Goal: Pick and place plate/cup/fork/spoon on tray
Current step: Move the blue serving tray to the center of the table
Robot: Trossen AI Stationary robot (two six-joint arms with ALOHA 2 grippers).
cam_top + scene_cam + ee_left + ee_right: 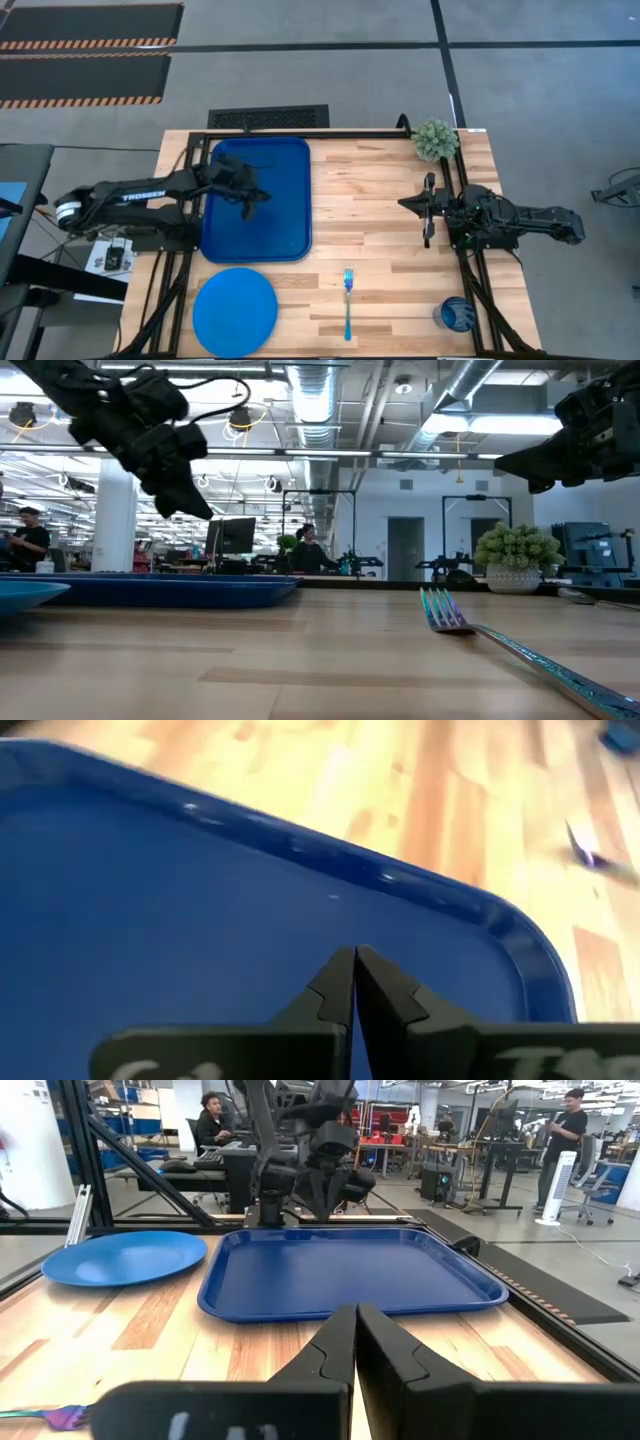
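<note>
The dark-blue tray (270, 165) lies on the table's left half. The bright blue plate (234, 311) lies flat on the table just near of it. The light-blue fork (348, 300) lies near the front middle, and the dark-blue cup (456, 315) stands at the front right. The spoon is at the table's far right. My left gripper (250, 208) is shut and empty, hovering above the tray's middle (200, 920). My right gripper (405, 204) is shut and empty above bare table at the right, pointing toward the tray (350, 1270).
A small potted plant (435, 140) stands at the table's far right corner. Bare wood lies between the tray and my right arm. People and workbenches show in the room beyond the table.
</note>
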